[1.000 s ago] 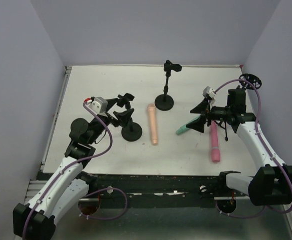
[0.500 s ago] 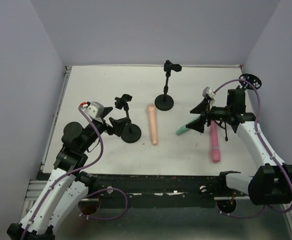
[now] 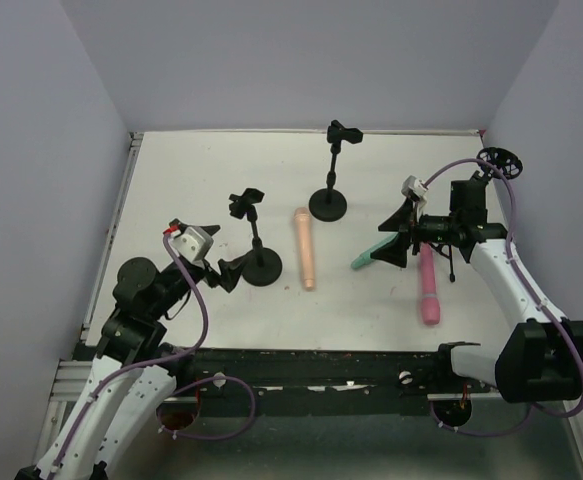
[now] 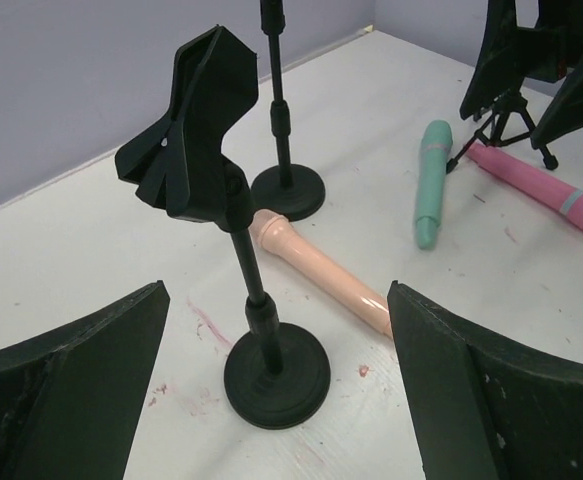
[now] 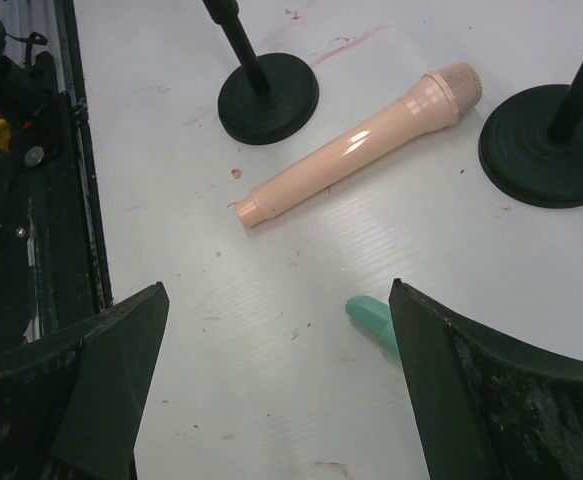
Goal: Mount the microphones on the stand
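Looks like a robot lab test cell, not anyone's home. Plain lavender walls point(image 3: 31, 150) box in a white table point(image 3: 171, 190), and two arms point(image 3: 131, 330) sit bolted to a dark rail point(image 3: 311, 365) along the bottom, trailing purple cables point(image 3: 199, 300). Probably a purpose-built enclosure.

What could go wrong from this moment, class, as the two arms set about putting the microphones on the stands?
1. The open left claw sits close to the near stand, slim on a small round base; a nudge might tip it onto the peach microphone lying beside it.
2. The open right claw hangs over the teal microphone, with the pink microphone and a tripod close by; a grab may catch those too.
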Controlling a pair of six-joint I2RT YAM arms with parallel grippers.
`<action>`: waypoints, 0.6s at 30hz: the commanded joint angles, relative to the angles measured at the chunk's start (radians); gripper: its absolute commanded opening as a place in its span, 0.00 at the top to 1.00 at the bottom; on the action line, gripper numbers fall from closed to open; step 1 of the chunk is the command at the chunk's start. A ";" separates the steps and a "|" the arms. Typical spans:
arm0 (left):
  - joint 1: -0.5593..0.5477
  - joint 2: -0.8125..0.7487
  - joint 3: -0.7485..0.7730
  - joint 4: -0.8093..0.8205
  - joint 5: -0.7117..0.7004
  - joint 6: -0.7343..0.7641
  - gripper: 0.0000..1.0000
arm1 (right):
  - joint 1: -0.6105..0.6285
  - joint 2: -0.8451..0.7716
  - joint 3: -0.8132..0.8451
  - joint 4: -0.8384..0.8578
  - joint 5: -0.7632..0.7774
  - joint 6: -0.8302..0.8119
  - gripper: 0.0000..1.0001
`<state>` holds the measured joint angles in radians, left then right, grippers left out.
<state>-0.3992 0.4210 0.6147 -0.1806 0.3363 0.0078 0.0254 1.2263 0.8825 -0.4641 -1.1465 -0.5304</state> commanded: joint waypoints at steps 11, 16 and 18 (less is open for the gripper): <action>0.026 0.042 0.109 -0.095 0.040 -0.232 0.02 | 0.129 0.073 0.035 0.050 0.048 0.124 0.00; 0.025 0.001 0.085 -0.217 -0.160 -0.184 0.02 | 0.287 0.120 0.101 0.068 0.302 0.230 0.00; 0.026 -0.039 0.041 -0.201 -0.192 -0.170 0.02 | 0.367 0.168 0.157 0.032 0.430 0.256 0.00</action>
<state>-0.3790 0.4480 0.7086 -0.3050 0.3058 -0.1940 0.2821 1.3312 0.9409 -0.4297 -0.9806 -0.3676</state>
